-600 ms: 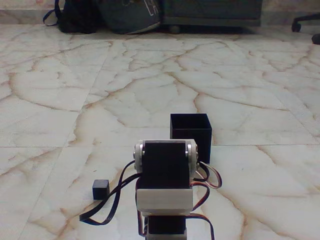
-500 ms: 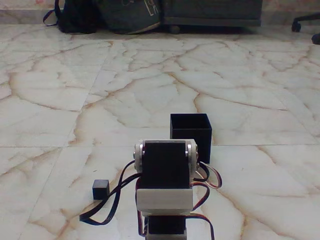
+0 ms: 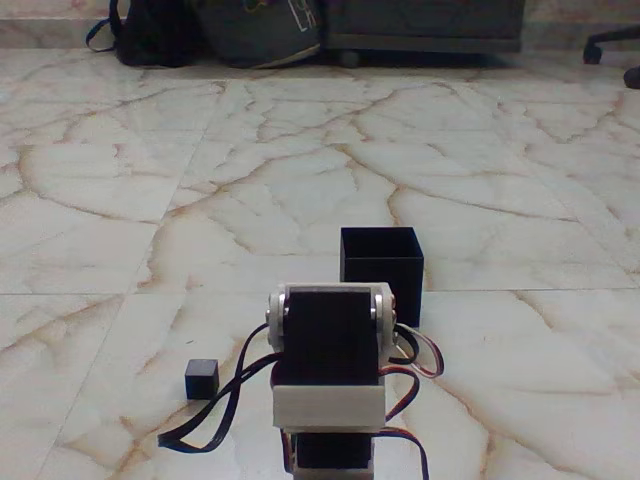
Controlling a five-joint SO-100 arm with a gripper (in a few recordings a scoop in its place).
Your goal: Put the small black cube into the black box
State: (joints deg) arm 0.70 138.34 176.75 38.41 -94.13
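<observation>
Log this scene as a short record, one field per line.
surface: marble-patterned floor
small black cube: on the floor, left of the arm in the fixed view, untouched
black box: upright, mouth open, behind the arm, partly hidden by it
cube in box: no, the two are apart
arm: white and black servo stack with trailing wires, bottom centre
gripper: fingers not discernible
background: bags and furniture along the far edge

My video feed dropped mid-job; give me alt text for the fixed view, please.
The small black cube sits on the marble floor, left of the white robot arm at bottom centre. The open black box stands just behind the arm. Bags lie at the far edge.
</observation>
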